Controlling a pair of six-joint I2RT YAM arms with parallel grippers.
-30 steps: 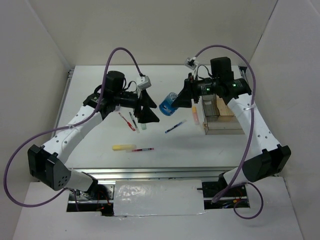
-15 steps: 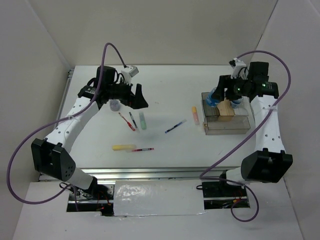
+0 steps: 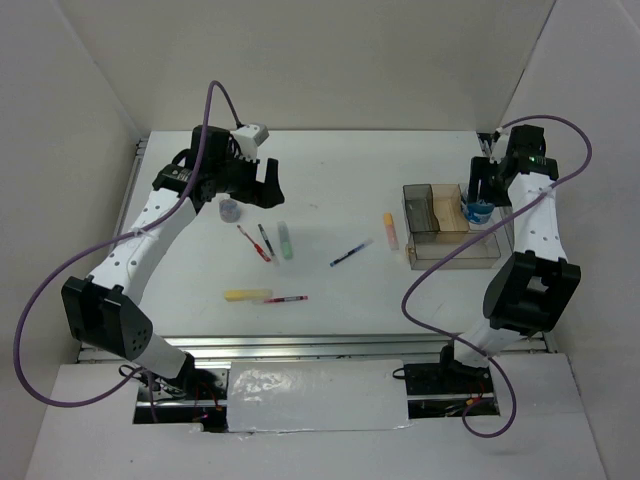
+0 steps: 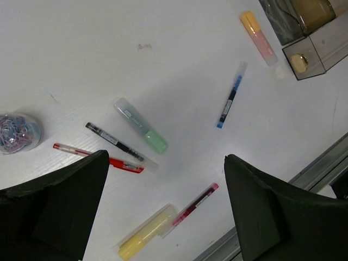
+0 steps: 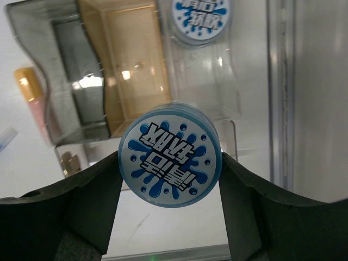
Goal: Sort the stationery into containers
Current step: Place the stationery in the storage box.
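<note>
My right gripper (image 3: 478, 203) is shut on a round blue tub with a splash label, held over the right end of the clear brownish box (image 3: 440, 250). A second blue tub (image 5: 200, 19) lies in the box (image 5: 117, 76). My left gripper (image 3: 262, 186) is open and empty above the table's left part. Below it lie a green highlighter (image 4: 141, 125), a black pen (image 4: 117, 144), a red pen (image 4: 98, 157), a yellow highlighter (image 4: 145, 232), a dark red pen (image 4: 196, 204) and a blue pen (image 4: 229, 98).
A clear round tub of coloured bits sits under the left arm, far left. An orange highlighter (image 3: 390, 231) lies just left of the box. White walls close in on both sides. A metal rail (image 3: 300, 345) runs along the near table edge.
My right gripper carried the blue tub from mid-table to over the box's right end. My left gripper drew back left, away from the pens, still open.
</note>
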